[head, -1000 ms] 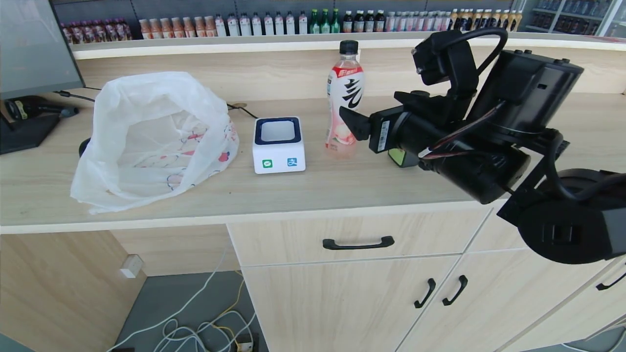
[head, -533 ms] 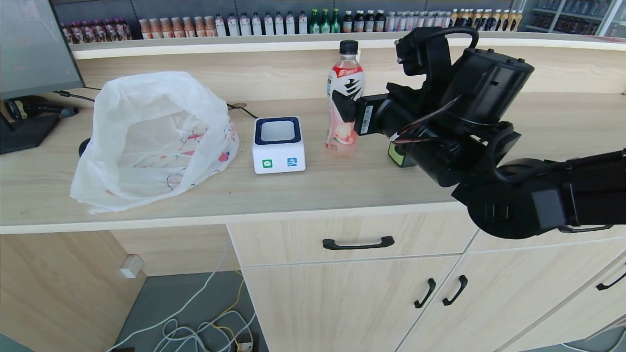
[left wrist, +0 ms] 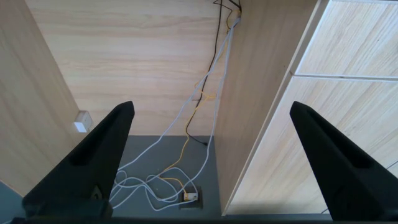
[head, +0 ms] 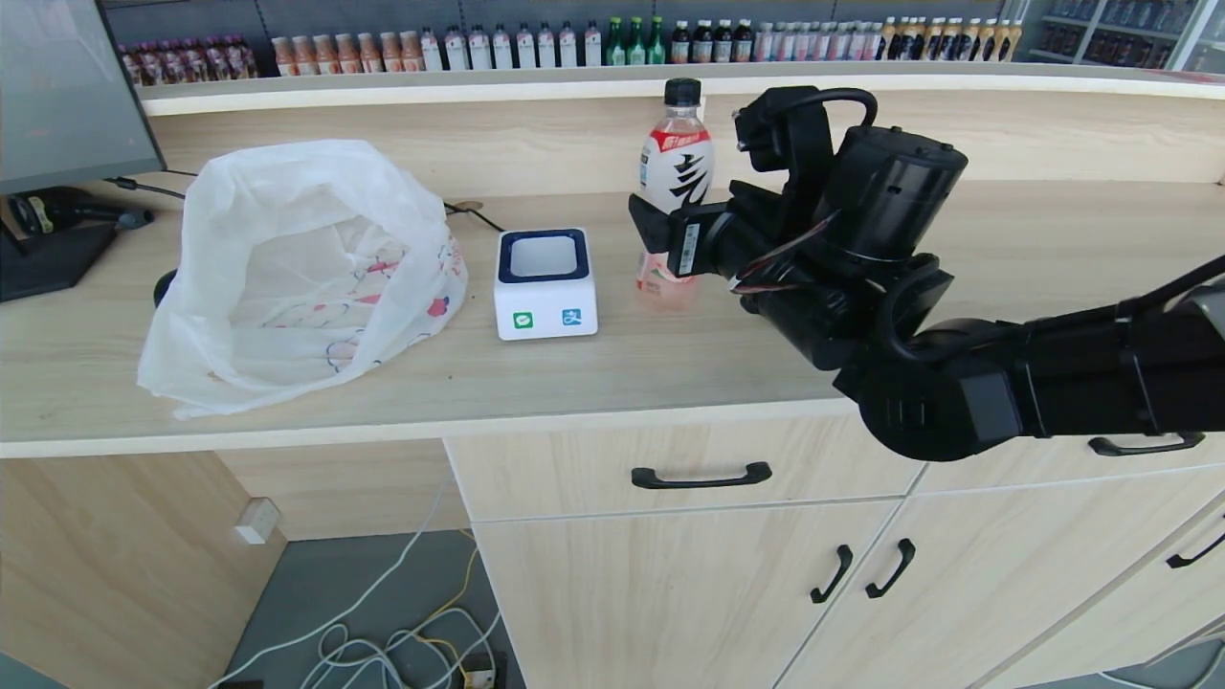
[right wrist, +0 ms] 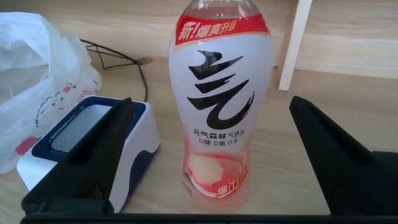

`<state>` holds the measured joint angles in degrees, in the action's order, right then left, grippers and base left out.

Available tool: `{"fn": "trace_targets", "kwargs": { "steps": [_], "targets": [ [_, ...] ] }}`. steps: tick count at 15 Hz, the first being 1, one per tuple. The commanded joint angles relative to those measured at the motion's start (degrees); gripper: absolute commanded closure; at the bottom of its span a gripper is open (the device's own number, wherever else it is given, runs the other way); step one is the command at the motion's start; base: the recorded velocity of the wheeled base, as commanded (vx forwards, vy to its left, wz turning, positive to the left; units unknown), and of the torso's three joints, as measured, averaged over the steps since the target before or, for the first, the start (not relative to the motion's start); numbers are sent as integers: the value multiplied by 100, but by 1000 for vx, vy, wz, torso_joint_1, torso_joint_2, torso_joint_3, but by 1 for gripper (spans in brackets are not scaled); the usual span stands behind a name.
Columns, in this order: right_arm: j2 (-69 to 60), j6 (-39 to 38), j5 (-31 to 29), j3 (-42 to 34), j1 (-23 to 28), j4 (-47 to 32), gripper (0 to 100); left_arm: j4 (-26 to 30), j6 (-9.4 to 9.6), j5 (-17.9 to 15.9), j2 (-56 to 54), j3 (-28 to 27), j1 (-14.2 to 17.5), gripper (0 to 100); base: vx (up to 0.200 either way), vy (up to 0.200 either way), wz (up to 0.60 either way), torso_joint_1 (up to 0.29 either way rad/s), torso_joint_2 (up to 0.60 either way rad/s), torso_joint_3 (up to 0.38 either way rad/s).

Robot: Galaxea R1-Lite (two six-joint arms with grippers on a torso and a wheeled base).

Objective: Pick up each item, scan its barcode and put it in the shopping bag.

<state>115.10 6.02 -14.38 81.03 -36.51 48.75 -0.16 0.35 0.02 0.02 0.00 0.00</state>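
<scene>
**Right arm at the first item.** I judge the step in hand to be the approach to a grasp.

The bottle (head: 675,182) stands upright on the counter (head: 670,364), toward the back edge and right of the middle. Its cap is on and its label faces the arm. The right gripper (head: 656,220) is level with the lower half of the bottle. Its jaws are apart, one on each side of the body, and in the right wrist view I see counter between each finger and the plastic, so nothing is gripped yet. A side-on hold low on the body should keep the bottle upright and leave the label free to turn toward the reader.

The scanner (head: 545,282) sits near the middle of the counter, just beside the bottle on its left, window up. An item therefore has to be held over it, barcode down.

The bag (head: 297,268) lies toward the left end, slumped, its mouth open toward the front edge. I cannot see anything inside it.

The left gripper (left wrist: 209,109) hangs below counter level in front of the cupboards, jaws apart and holding nothing.
</scene>
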Motion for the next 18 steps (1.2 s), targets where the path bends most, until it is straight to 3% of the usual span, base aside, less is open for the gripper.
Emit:
{"fn": "trace_targets", "kwargs": {
  "steps": [1, 8, 18],
  "targets": [
    [179, -101, -20, 141, -5, 3, 0, -2, 9, -2, -2, 0, 0, 0, 0, 0, 0, 0, 0, 0],
    [786, -268, -64, 844, 144, 3, 0, -2, 0, -2, -2, 0, 0, 0, 0, 0, 0, 0, 0, 0],
    [996, -259, -82, 1143, 162, -23, 0, -2, 0, 6, -2, 0, 0, 0, 0, 0, 0, 0, 0, 0]
  ]
}}
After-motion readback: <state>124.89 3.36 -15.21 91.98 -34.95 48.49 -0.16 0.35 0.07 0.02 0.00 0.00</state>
